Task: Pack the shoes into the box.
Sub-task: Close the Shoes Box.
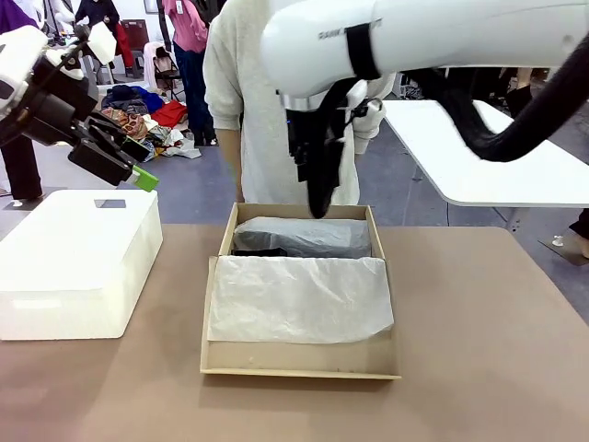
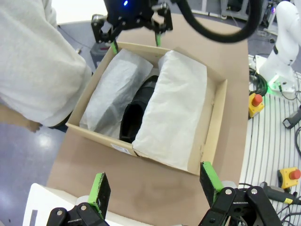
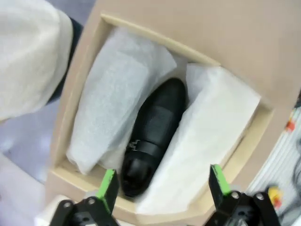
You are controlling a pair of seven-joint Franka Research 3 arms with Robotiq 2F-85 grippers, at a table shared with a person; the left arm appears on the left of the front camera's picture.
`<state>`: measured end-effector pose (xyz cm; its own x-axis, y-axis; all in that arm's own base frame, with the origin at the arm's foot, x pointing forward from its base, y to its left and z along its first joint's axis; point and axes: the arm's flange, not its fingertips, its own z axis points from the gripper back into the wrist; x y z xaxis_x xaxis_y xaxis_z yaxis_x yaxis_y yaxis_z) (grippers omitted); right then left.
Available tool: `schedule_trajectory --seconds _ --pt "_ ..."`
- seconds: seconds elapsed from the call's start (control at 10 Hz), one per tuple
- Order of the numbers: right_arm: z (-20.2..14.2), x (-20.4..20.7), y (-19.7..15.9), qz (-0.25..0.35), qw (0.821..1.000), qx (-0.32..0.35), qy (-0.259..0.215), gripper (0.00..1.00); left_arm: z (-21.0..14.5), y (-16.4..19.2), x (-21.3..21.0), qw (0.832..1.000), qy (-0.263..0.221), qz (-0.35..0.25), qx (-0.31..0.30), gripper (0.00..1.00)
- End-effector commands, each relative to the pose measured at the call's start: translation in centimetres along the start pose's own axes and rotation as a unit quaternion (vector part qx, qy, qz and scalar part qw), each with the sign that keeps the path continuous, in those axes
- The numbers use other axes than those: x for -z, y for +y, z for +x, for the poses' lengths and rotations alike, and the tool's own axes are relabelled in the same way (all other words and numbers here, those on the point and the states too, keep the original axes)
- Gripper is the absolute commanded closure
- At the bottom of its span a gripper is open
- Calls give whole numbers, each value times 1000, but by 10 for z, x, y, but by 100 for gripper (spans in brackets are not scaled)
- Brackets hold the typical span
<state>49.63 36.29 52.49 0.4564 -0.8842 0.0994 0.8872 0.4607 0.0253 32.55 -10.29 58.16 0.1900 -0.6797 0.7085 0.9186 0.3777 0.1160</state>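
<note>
Tabletop carries a white box and one box holding one shoe (two tissue folds).

Premises: a robotics lab or test hall. Yellow emergency-stop boxes and loose cables lie beside the brown table. A white table and a heap of clothes are beyond it.

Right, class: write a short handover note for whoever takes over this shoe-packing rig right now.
Left gripper: jaws open, empty, raised off to one side of the box.
Right gripper: jaws open, empty, above the box's far end.
One shoe lies in the box between two folds of tissue.
Done: at least one shoe packed.
Left: probably check for the other shoe under the tissue, then cover the shoe.
</note>
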Motion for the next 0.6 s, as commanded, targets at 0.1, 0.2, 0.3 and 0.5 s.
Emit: schedule_trajectory --seconds 0.1,0.2,0.3,0.5 --pt "49 9 -35 18 974 -220 48 0 0 1 0 1000 -7 -6 7 0" --pt "58 12 -43 41 957 -286 38 0 0 1 0 1000 -7 -6 7 0" --pt "61 14 -47 44 946 -322 23 0 0 1 0 1000 -7 -6 7 0" --pt "53 6 -28 25 962 -272 19 0 0 1 0 1000 -7 -6 7 0"
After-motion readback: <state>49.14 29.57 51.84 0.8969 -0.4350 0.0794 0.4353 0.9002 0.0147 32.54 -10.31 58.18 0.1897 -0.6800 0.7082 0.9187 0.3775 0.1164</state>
